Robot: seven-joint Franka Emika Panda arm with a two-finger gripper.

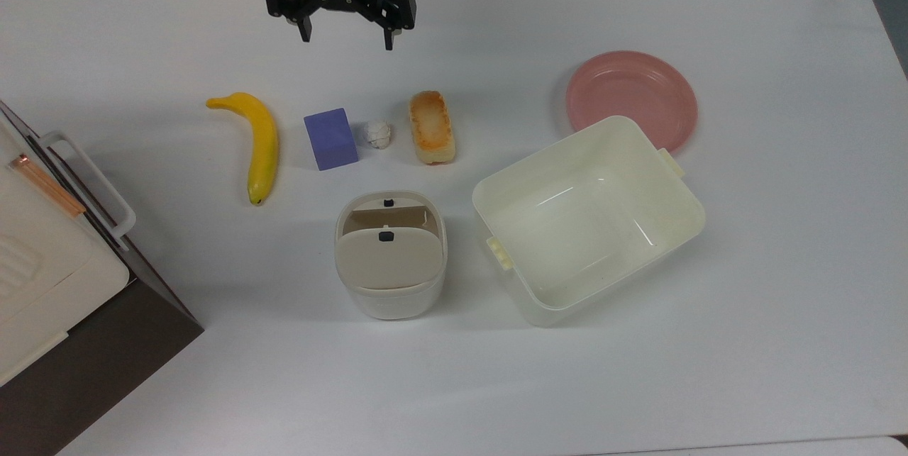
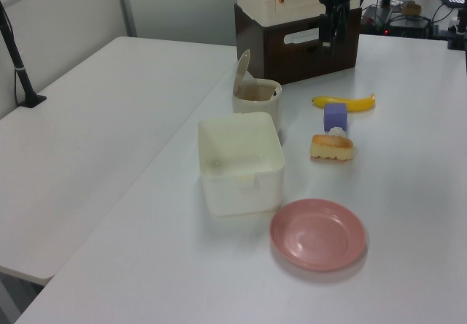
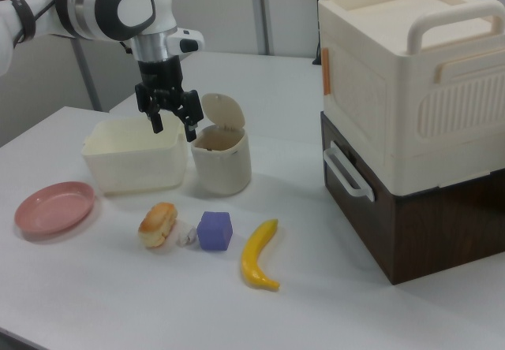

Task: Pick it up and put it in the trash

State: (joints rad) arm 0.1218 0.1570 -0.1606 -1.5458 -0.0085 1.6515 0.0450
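One round paper ball (image 1: pixel 378 135) between purple block (image 1: pixel 330 139), bread loaf (image 1: pixel 431 127)

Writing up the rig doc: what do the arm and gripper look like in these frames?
The arm is glossy white with rounded shells, dark grey joint covers and black bands between segments. A black wrist section leads to the gripper: black, angular, with two short black fingers. No markings or loose cables can be made out.

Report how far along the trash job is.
Nothing looks done yet: the paper ball lies on the table between the purple block and the bread. In hand: nothing; the open pincer hangs empty above the table. Left: grab the ball and drop it in the trash bin.
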